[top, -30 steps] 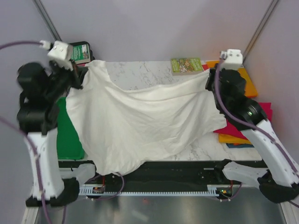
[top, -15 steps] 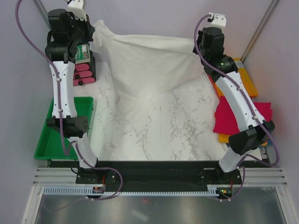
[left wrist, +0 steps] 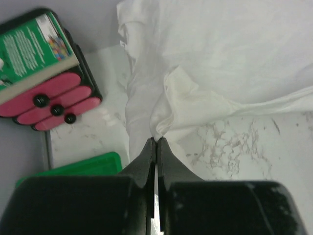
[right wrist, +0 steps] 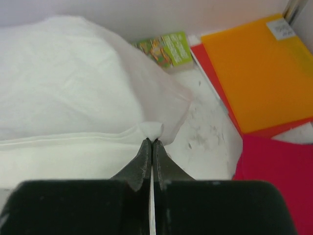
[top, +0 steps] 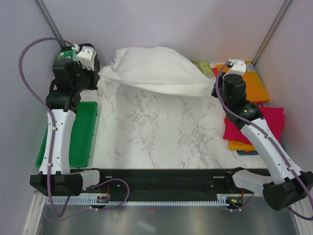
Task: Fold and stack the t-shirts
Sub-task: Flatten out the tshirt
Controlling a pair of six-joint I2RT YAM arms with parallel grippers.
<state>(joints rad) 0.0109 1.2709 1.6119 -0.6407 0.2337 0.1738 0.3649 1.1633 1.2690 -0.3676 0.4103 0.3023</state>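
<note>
Top external, wrinkly white t-shirt hung between left end effector and right end effector, both pinching it.

A thin wrinkly white cloth t-shirt was plain and unpatterned against a white marble-look tabletop streaked with fine grey veins. A rectangular plastic tray was bright green. A flat folded cloth shirt was solid magenta, another flat folded shirt plain orange and a sliver of a third folded shirt blue, while a small paper-covered book was green with multicoloured print.
</note>
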